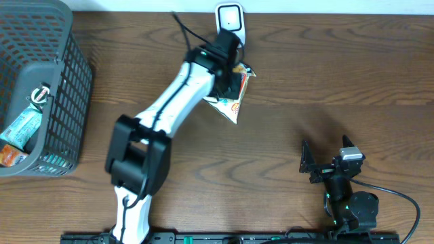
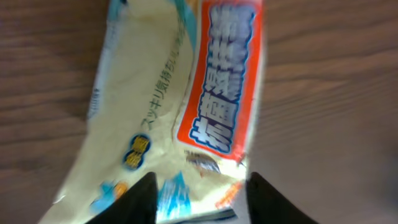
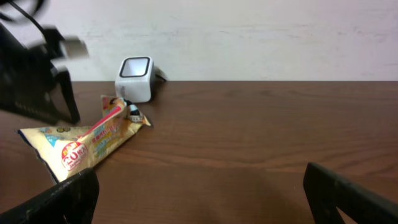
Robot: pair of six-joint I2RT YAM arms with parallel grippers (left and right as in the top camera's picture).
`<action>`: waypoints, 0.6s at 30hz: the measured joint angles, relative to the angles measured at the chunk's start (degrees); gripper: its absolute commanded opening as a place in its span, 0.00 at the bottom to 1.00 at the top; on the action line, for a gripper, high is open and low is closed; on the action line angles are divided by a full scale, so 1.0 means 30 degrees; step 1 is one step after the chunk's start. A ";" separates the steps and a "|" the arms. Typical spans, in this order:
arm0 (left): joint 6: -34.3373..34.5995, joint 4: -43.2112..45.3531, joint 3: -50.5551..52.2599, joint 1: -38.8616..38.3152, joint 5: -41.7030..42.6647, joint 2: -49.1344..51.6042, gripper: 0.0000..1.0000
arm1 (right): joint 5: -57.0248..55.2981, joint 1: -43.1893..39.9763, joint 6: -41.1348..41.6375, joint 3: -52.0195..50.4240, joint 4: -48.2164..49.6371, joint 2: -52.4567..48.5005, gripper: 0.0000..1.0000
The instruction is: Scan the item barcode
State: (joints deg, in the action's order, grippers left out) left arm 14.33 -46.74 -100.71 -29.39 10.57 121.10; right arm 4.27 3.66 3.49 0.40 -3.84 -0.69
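- Packet: snack packet lies flat by the table's far edge, just beside the scanner.
- Handling: probably light, soft and crinkly, with slick film. Pinch a flat end seam.
- Left gripper: fingers partly apart, straddling one packet end. Cannot tell if it is pinched.
- Left arm: stretched far across the table, wrist angled down.
- Right gripper: spread wide, empty, near the front edge.

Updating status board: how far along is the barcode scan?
Done: yellow-and-red plastic snack packet lies on the wooden table beside the white cube scanner. In hand: left gripper straddles its end; grip unclear. Left: presenting it to the scanner. Idle: right gripper, open.
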 measured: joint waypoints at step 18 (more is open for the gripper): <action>-0.0423 -0.1137 -0.0073 -0.0291 -0.1574 0.1785 0.10 | 0.0000 0.0000 -0.0007 0.0000 0.0000 0.0000 0.99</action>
State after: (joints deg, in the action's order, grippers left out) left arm 13.06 -50.15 -100.92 -30.26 5.85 126.45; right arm 4.27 3.66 3.46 0.40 -3.84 -0.69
